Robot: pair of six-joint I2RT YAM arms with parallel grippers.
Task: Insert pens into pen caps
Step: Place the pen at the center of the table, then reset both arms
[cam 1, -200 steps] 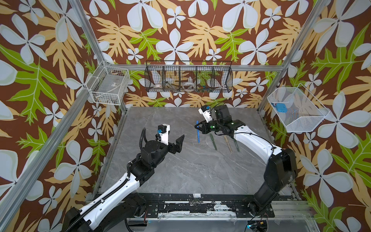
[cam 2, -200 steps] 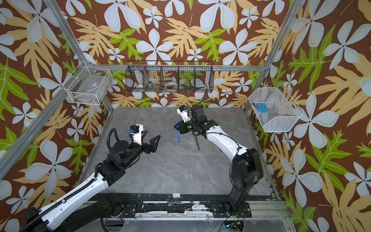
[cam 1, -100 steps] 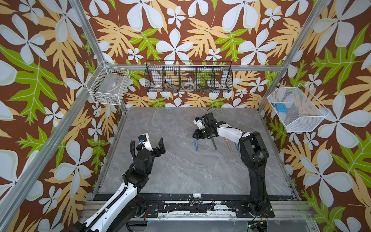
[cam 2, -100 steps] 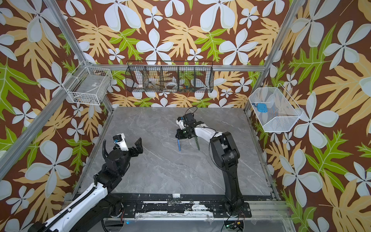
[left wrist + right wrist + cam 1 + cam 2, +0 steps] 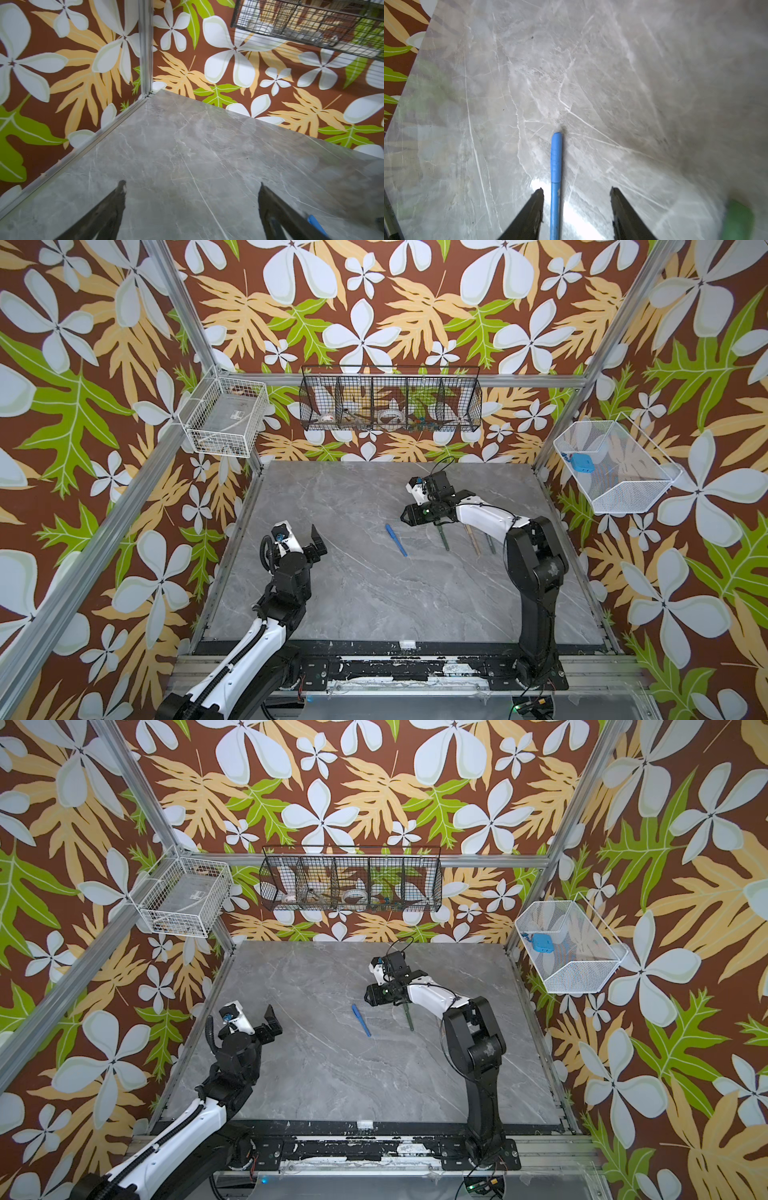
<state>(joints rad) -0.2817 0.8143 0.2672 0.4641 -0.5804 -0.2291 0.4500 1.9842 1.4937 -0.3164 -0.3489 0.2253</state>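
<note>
A blue pen (image 5: 395,540) lies flat on the grey marble table (image 5: 374,605) near its middle. One end carries a thicker blue sleeve (image 5: 556,158), which looks like its pen cap pushed on. My right gripper (image 5: 576,189) hovers over the pen's far end in both top views (image 5: 368,997). It is open, and the pen lies between the jaws, touching neither. To the right lie a dark green pen (image 5: 444,538), a tan pen (image 5: 473,540) and another green pen (image 5: 490,543), with their upper ends under the right arm. My left gripper (image 5: 305,539) is open and empty at the left.
A black wire basket (image 5: 390,404) hangs on the back wall. A white wire basket (image 5: 224,418) hangs at the left. A white mesh basket (image 5: 615,472) holding a blue object hangs at the right. The right arm's elbow (image 5: 536,556) stands tall near the right edge.
My right gripper has opened and let go of the blue pen, which now lies on the table. The left arm has drawn back toward the front left, still open.
</note>
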